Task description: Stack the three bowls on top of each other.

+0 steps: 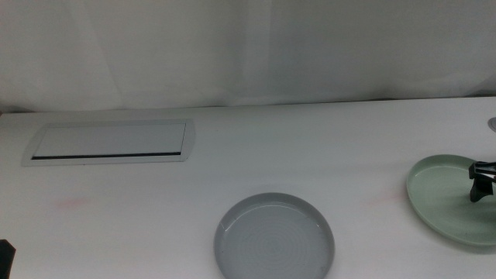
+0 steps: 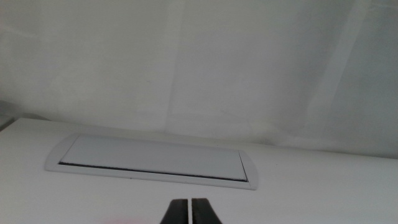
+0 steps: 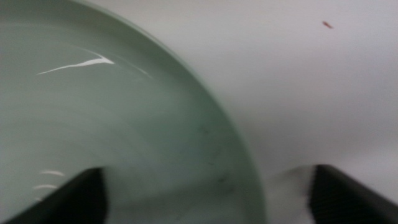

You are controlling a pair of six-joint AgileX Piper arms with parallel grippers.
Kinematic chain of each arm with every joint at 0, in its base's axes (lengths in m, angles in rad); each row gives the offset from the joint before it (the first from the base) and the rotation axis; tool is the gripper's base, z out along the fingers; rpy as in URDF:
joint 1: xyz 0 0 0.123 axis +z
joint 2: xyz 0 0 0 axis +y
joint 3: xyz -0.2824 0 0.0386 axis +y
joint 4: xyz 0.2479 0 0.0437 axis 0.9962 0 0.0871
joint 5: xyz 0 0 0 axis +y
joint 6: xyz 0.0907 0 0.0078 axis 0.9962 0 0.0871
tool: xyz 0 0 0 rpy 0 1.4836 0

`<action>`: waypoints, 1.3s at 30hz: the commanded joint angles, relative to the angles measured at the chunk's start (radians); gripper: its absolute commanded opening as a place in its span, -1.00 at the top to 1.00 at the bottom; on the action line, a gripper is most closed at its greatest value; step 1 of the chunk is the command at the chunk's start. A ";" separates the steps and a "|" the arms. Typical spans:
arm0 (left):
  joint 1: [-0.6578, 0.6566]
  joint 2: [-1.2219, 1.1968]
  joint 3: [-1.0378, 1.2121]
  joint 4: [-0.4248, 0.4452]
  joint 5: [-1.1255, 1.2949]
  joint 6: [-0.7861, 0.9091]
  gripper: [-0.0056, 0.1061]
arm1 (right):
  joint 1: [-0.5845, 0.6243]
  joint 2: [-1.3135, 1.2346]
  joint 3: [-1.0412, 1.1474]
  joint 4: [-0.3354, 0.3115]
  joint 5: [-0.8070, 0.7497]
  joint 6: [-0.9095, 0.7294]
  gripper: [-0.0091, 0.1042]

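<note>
Smooth white tabletop (image 1: 310, 155), pale draped white fabric backdrop (image 1: 248, 46) behind, flat white rectangular panel with dark slot (image 1: 108, 143) set flush, soft even light

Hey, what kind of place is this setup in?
Probably a lab or office test bench: a plain white table with a built-in cable-slot panel, a white curtain backdrop, and just two dishes in view, a grey-blue bowl and a mint green bowl that the right gripper straddles.
</note>
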 commanded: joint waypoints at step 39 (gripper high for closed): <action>0.003 -0.005 0.039 0.001 -0.001 -0.008 0.95 | -0.007 -0.316 0.007 0.057 0.117 -0.028 0.88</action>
